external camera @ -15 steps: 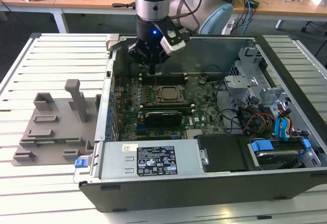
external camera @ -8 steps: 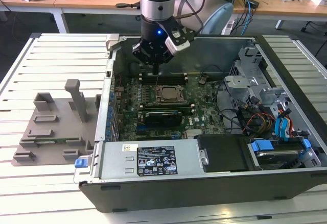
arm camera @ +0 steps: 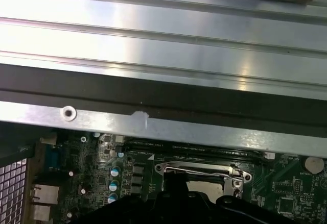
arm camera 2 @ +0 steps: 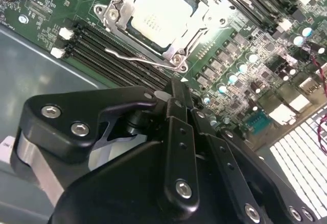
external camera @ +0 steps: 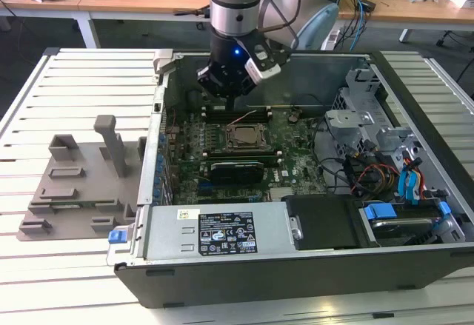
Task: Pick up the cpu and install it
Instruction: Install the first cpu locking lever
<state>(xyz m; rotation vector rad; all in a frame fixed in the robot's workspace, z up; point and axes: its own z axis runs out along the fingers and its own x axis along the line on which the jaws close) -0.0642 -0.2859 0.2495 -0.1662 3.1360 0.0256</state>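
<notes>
1. Silvery-grey metal marks the cpu (arm camera 2: 162,16), a small flat square chip that already lies inside the black square socket frame (arm camera 2: 153,22) on the green motherboard (external camera: 244,143), in the middle of the open grey steel computer case (external camera: 415,266).
2. The black gripper (external camera: 226,81) hangs just above the board, a little to the far side of the socket in the exterior view. In the second wrist view its dark fingers (arm camera 2: 180,94) seem drawn together with nothing between them, so I judge them closed and empty.
3. One thin wire retention lever (arm camera 2: 135,58) sticks up at the far edge of the frame and looks unlatched, so the seating seems done but not locked.
4. To do this step well, the chip should sit level in the frame, all four edges flush, and any press should go straight down on the frame or lever, not on the chip's corners.
5. Count: one cpu, one socket frame, two levers, one gripper.
6. On the exterior view's left, one grey plastic fixture tray (external camera: 74,184) rests on the pale slatted counter (external camera: 44,103), close beside the case.
</notes>
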